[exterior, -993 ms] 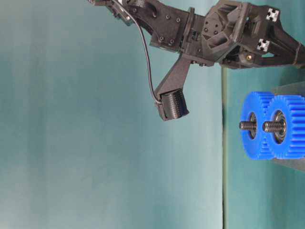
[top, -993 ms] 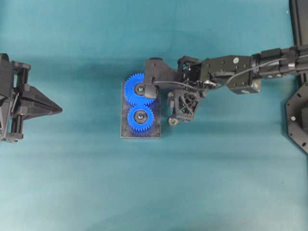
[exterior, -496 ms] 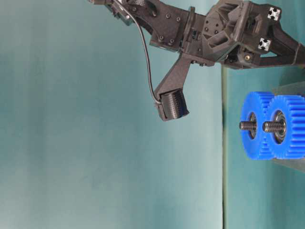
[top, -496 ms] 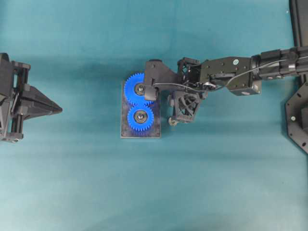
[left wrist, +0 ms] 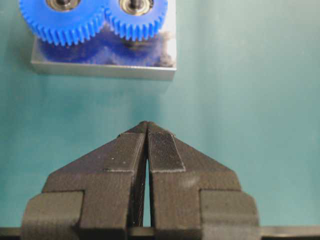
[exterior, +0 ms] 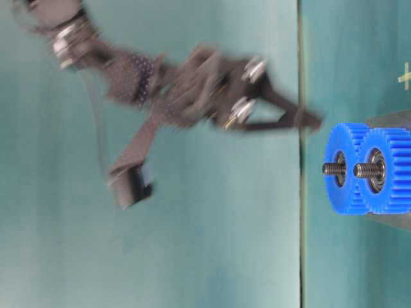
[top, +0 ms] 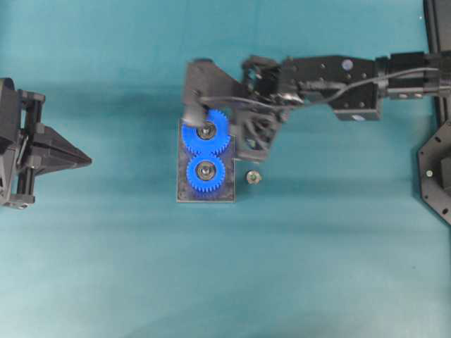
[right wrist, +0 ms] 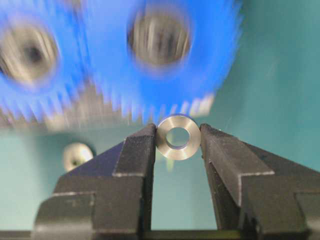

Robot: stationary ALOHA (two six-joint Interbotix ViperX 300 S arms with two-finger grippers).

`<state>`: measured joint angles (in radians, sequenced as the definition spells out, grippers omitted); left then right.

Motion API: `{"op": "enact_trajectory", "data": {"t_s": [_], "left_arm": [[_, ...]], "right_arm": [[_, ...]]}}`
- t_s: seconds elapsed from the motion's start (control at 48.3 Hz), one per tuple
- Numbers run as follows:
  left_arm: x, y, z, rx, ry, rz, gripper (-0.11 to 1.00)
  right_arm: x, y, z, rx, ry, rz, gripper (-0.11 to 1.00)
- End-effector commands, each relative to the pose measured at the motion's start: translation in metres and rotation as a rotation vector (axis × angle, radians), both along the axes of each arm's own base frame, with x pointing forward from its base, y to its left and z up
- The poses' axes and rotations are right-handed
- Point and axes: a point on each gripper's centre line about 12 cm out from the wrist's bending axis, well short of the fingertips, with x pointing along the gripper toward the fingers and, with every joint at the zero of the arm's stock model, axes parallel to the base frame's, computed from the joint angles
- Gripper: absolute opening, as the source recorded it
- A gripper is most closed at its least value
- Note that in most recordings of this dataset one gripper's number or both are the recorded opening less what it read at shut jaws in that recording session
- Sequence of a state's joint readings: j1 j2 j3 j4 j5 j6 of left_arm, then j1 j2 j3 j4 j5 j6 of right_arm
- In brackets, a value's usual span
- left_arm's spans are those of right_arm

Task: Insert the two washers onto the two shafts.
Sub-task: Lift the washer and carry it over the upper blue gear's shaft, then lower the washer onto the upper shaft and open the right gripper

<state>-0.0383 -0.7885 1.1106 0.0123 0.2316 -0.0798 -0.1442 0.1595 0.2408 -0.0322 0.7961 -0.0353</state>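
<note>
A: Where is the washer?

B: In the right wrist view it sits pinched between the two fingertips of the right end effector, held roughly flat so its hole faces the camera. The left pad touches one side of the ring and the other pad the opposite side.

A: So the right end effector is closed on it?

B: Yes, at a narrow gap, holding the washer at the very tips.

A: And what lies beyond it?

B: Two blue gears, blurred, fill the view just past the washer. From overhead the right end effector sits beside the upper gear, with the arm reaching in from the right. Both gears mesh on a small grey plate, each with a shaft at its centre; the table-level view shows the threaded shaft ends sticking up out of the hubs.

A: Anything else close by?

B: A second small metal ring lies flat on the teal bench, just beside the plate and apart from the end effector.

A: The other arm?

B: The left end effector has its fingertips pressed together with nothing between them. It hangs over bare bench, well apart from the plate.
</note>
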Motion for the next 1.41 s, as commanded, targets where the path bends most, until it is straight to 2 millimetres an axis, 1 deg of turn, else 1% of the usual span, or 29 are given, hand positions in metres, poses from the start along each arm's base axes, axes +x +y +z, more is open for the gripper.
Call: {"op": "enact_trajectory", "data": {"t_s": [0.0, 0.145, 0.269, 0.6, 0.952, 1.386], "left_arm": [[0.004, 0.000, 0.006, -0.001, -0.021, 0.002, 0.00], [0.004, 0.000, 0.006, -0.005, -0.021, 0.004, 0.00], [0.003, 0.000, 0.006, -0.016, -0.019, 0.011, 0.00], [0.003, 0.000, 0.005, -0.027, -0.018, 0.018, 0.00], [0.003, 0.000, 0.004, -0.027, -0.014, 0.018, 0.00], [0.003, 0.000, 0.006, -0.027, -0.019, 0.018, 0.00]], "right_arm": [[0.013, -0.001, 0.015, -0.015, -0.046, 0.017, 0.32], [0.025, -0.001, 0.010, -0.019, -0.037, 0.032, 0.32], [0.033, -0.001, 0.011, -0.022, -0.038, 0.042, 0.32], [0.033, 0.003, 0.010, -0.020, -0.018, 0.051, 0.32], [0.036, 0.009, 0.012, -0.020, -0.031, 0.064, 0.32], [0.040, 0.011, 0.002, -0.016, -0.002, 0.072, 0.32]]}}
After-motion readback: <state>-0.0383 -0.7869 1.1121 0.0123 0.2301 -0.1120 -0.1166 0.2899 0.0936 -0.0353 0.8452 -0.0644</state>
